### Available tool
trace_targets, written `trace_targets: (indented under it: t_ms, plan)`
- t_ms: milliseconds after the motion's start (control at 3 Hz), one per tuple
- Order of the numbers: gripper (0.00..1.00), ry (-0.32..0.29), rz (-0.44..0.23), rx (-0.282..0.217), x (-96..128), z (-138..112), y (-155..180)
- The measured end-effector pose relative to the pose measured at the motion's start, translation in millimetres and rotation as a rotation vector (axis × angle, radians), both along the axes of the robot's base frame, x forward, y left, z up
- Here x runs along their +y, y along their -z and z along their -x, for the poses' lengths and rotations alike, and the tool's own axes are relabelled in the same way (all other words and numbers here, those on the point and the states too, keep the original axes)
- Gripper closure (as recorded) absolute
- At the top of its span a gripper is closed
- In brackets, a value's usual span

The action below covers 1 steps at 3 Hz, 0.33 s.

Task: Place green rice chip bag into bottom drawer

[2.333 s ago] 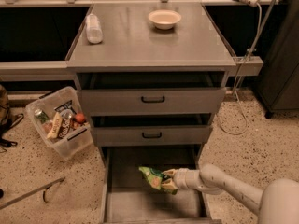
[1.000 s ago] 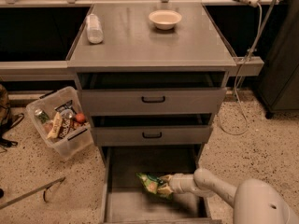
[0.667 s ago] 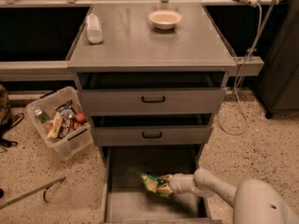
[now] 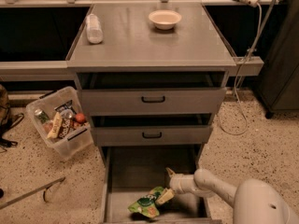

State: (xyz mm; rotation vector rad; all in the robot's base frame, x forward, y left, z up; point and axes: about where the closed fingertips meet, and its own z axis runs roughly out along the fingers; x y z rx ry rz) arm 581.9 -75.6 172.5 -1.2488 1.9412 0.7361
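Observation:
The green rice chip bag (image 4: 146, 205) lies crinkled on the floor of the bottom drawer (image 4: 135, 171), near its front. The drawer is pulled out, a long grey tray under the cabinet. My gripper (image 4: 166, 185) is inside the drawer, just right of and above the bag. Its jaws are spread open: one finger points up and the lower fingertip (image 4: 164, 197) sits at the bag's right edge. My white arm comes in from the lower right.
Two shallower grey drawers with black handles (image 4: 153, 99) (image 4: 152, 135) stand slightly open above. A beige bowl (image 4: 164, 18) and a lying white bottle (image 4: 94, 28) are on the cabinet top. A clear bin of snacks (image 4: 60, 122) stands on the floor at left. A cable (image 4: 243, 78) hangs at right.
The gripper held the bag above the drawer floor before. Now its jaws have opened and the bag has dropped lower and to the left onto the drawer floor.

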Motion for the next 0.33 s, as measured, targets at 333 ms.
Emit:
trace_targets:
  t_ms: [333]
  plan:
    - [0.0,0.0,0.0,0.0,0.0,0.0,0.0]
